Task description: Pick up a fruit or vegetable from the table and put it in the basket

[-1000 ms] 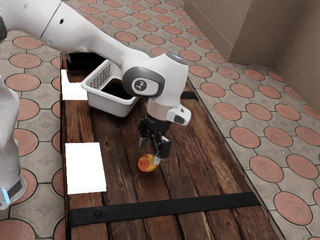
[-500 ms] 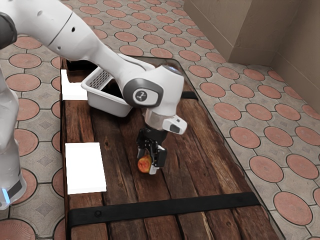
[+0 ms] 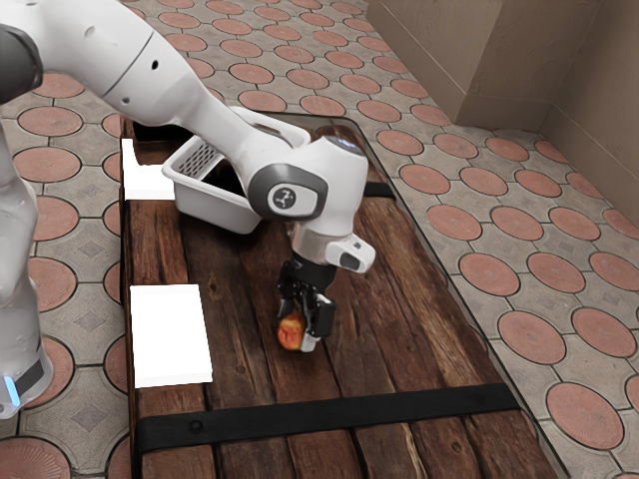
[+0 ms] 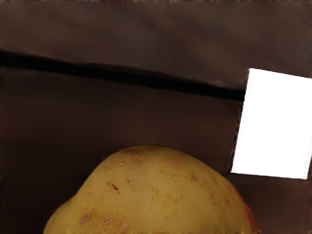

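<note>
Gripper (image 3: 297, 331) closed on the red-and-yellow fruit (image 3: 290, 333), one finger to each side, presumably so the rounded body cannot roll out. Fruit sits at or just above the tabletop (image 3: 250, 374), inboard of the exterior view's left edge; contact with the wood cannot be confirmed. Basket (image 3: 215, 209) stands upright toward that edge's far corner, open top ready to receive; lift should clear its rim
</note>
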Controlling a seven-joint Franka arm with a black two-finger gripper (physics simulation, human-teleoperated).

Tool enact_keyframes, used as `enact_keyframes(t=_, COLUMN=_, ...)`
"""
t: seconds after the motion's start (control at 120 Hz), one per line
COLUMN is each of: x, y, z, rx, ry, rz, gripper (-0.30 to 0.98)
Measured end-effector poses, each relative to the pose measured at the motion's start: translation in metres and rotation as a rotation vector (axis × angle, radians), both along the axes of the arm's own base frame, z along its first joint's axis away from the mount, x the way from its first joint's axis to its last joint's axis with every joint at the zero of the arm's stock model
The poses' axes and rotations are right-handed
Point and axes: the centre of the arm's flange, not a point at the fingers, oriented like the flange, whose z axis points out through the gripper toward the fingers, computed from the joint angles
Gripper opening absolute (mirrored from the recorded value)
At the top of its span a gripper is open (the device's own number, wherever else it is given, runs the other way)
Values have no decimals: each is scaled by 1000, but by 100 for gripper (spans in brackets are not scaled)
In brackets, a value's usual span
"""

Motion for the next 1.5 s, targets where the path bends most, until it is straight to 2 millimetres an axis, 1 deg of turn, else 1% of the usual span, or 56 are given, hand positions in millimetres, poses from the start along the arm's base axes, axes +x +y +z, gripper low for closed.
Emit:
enact_keyframes(t=0.15, x=0, y=-2, z=2, rx=1, ry=-12, rz=-11, gripper=42)
enact_keyframes(t=0.2, x=0, y=-2, z=5, rx=5, ry=-23, rz=-12, gripper=38)
enact_keyframes(t=0.292, x=-1, y=-2, z=21, rx=11, ry=-61, rz=-12, gripper=35)
enact_keyframes(t=0.317, x=-2, y=-2, z=27, rx=11, ry=-75, rz=-11, gripper=34)
enact_keyframes(t=0.383, x=-7, y=-1, z=53, rx=10, ry=-132, rz=-5, gripper=32)
enact_keyframes(t=0.433, x=-12, y=3, z=80, rx=8, ry=-188, rz=5, gripper=31)
enact_keyframes(t=0.467, x=-15, y=13, z=99, rx=10, ry=-229, rz=27, gripper=30)
enact_keyframes(t=0.517, x=-18, y=39, z=127, rx=20, ry=-291, rz=82, gripper=30)
enact_keyframes(t=0.575, x=-20, y=90, z=154, rx=42, ry=-350, rz=193, gripper=26)
enact_keyframes(t=0.608, x=-22, y=126, z=165, rx=60, ry=-372, rz=272, gripper=25)
enact_keyframes(t=0.667, x=-31, y=184, z=177, rx=91, ry=-392, rz=400, gripper=24)
enact_keyframes(t=0.725, x=-50, y=238, z=186, rx=124, ry=-400, rz=521, gripper=24)
enact_keyframes(t=0.808, x=-78, y=307, z=185, rx=159, ry=-378, rz=671, gripper=24)
enact_keyframes(t=0.858, x=-89, y=337, z=176, rx=166, ry=-350, rz=730, gripper=24)
enact_keyframes(t=0.908, x=-91, y=358, z=162, rx=160, ry=-313, rz=756, gripper=23)
enact_keyframes(t=0.958, x=-84, y=373, z=149, rx=149, ry=-281, rz=760, gripper=21)
enact_keyframes(t=1.058, x=-69, y=397, z=134, rx=131, ry=-248, rz=757, gripper=21)
enact_keyframes(t=1.133, x=-63, y=404, z=129, rx=124, ry=-240, rz=744, gripper=22)
enact_keyframes(t=1.192, x=-62, y=404, z=130, rx=119, ry=-246, rz=731, gripper=37)
enact_keyframes(t=1.242, x=-62, y=403, z=132, rx=119, ry=-253, rz=719, gripper=46)
enact_keyframes(t=1.317, x=-64, y=400, z=141, rx=128, ry=-272, rz=697, gripper=56)
enact_keyframes(t=1.367, x=-61, y=390, z=147, rx=131, ry=-285, rz=665, gripper=59)
enact_keyframes(t=1.383, x=-58, y=384, z=149, rx=128, ry=-291, rz=652, gripper=60)
enact_keyframes(t=1.433, x=-42, y=362, z=158, rx=81, ry=-322, rz=625, gripper=63)
enact_keyframes(t=1.45, x=-35, y=353, z=165, rx=48, ry=-342, rz=629, gripper=63)
enact_keyframes(t=1.467, x=-22, y=330, z=186, rx=16, ry=-379, rz=613, gripper=64)
enact_keyframes(t=1.483, x=-7, y=302, z=214, rx=-1, ry=-420, rz=583, gripper=65)
enact_keyframes(t=1.5, x=8, y=265, z=253, rx=-5, ry=-463, rz=537, gripper=65)
